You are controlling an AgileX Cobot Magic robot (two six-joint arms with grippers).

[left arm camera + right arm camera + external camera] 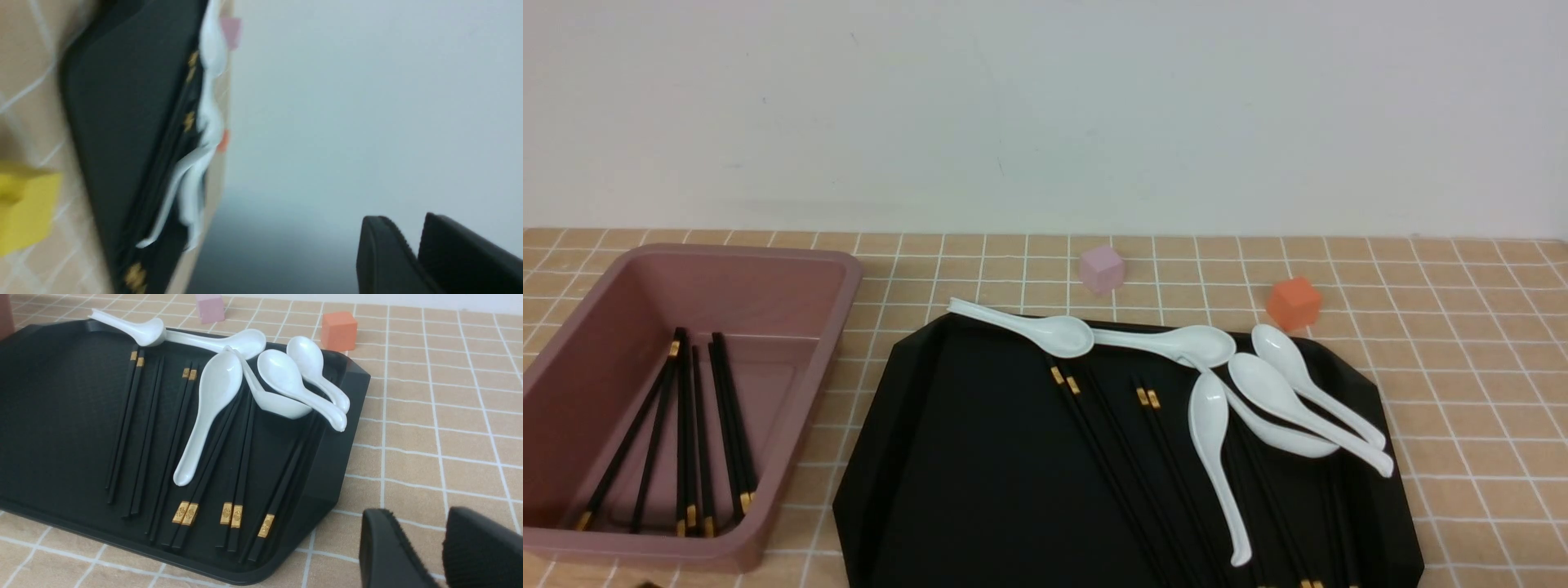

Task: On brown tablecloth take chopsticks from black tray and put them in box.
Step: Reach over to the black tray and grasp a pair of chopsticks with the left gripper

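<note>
**Right claw (421,517) parted and empty**

The left claw (404,222) is partly parted. Black, gold-banded chopsticks (123,428) are laid on the tray (947,457), some under spoons (212,400); more are seen inside the box (768,294).

Front camera looks forward over black tray (972,457); both wrist views share it, left rolled sideways, blurred.

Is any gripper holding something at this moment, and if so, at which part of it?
Nothing is held. No object sits between the fingers of the left gripper or the right gripper; chopsticks lie in the black tray and the box.
</note>
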